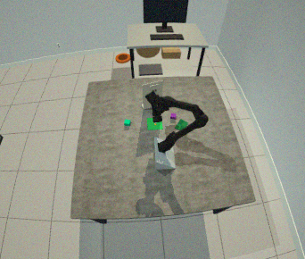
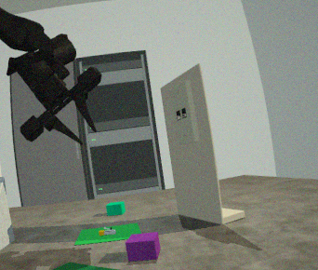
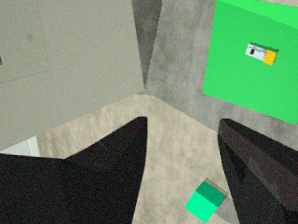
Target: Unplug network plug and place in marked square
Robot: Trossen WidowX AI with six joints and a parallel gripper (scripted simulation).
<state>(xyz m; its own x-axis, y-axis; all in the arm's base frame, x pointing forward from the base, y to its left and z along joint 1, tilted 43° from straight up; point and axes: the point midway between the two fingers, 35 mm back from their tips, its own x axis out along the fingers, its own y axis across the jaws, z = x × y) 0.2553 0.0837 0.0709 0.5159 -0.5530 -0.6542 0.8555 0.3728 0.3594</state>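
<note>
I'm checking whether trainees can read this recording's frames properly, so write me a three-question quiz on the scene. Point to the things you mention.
1. True or false: the white-and-yellow network plug (image 2: 107,231) (image 3: 262,53) lies on the bright green square (image 2: 86,237) (image 3: 235,82).
2. Which is nearer the exterior camera: (a) the purple block (image 1: 173,116) (image 2: 142,247) or (b) the teal block (image 1: 127,122) (image 2: 115,209) (image 3: 205,201)?
3. Fill in: the black gripper (image 2: 89,138) (image 3: 182,127) holds ____.

Key: 1 true; 2 a; 3 nothing.

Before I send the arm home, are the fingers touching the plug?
Apart. The exterior view shows it: the fingers hang in the air, well above the plug, which lies on the green square.
</note>
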